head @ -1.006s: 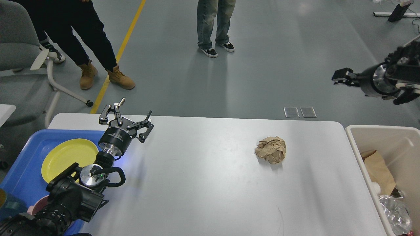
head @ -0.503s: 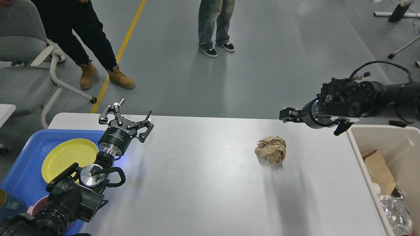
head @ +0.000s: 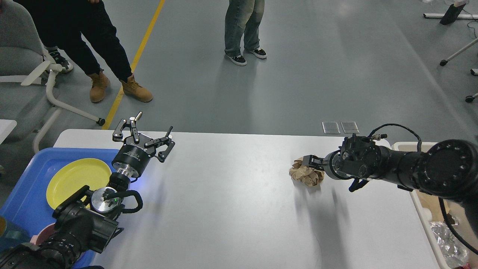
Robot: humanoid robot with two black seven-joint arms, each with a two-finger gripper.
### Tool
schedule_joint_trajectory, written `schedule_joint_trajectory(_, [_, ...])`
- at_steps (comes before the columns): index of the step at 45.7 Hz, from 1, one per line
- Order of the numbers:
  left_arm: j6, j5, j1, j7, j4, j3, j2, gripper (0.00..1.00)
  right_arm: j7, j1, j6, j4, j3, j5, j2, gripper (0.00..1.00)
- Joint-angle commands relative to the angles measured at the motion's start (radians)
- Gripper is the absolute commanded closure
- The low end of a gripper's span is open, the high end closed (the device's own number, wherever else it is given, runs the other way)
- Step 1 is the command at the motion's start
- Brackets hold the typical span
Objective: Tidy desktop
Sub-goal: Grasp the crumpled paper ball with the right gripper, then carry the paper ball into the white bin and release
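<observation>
The desktop (head: 231,213) is a wide white tabletop. On its right half lies a crumpled brown paper ball (head: 303,176). My right gripper (head: 310,163) reaches in from the right and sits at the ball's upper right edge, touching or nearly touching it. Its fingers are dark and overlap the paper, so their state is unclear. My left gripper (head: 151,129) hovers open above the far left part of the desktop, with nothing between its fingers.
A blue tray (head: 22,186) holding a yellow plate (head: 73,179) sits at the left edge. A beige bin (head: 425,224) with foil and paper scraps stands at the right. People and a chair (head: 22,56) are beyond the far edge.
My right arm has swung down and left from above the bin to the paper ball. The left arm has not moved.
</observation>
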Motion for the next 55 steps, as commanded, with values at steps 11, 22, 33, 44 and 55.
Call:
schedule_joint_trajectory(11, [0.0, 0.0, -0.002, 0.0, 0.0, 0.0, 0.0, 0.04, 0.0, -0.082, -0.058, -0.06, 0.015, 0.0, 0.027, 0.21])
schedule_joint_trajectory(22, [0.0, 0.0, 0.0, 0.0, 0.0, 0.0, 0.0, 0.04, -0.001, -0.082, -0.055, -0.042, 0.018, 0.008, 0.025, 0.96])
schedule_joint_trajectory(33, [0.0, 0.002, 0.0, 0.0, 0.0, 0.0, 0.0, 0.04, -0.001, -0.067, -0.052, -0.017, 0.072, 0.021, -0.024, 1.0])
schedule_joint_trajectory(44, [0.0, 0.0, 0.0, 0.0, 0.0, 0.0, 0.0, 0.04, -0.001, 0.03, -0.053, 0.109, 0.072, 0.021, -0.177, 1.0])
schedule_joint_trajectory(55, [0.0, 0.0, 0.0, 0.0, 0.0, 0.0, 0.0, 0.04, -0.001, 0.223, -0.042, 0.317, 0.07, 0.02, -0.434, 1.0])
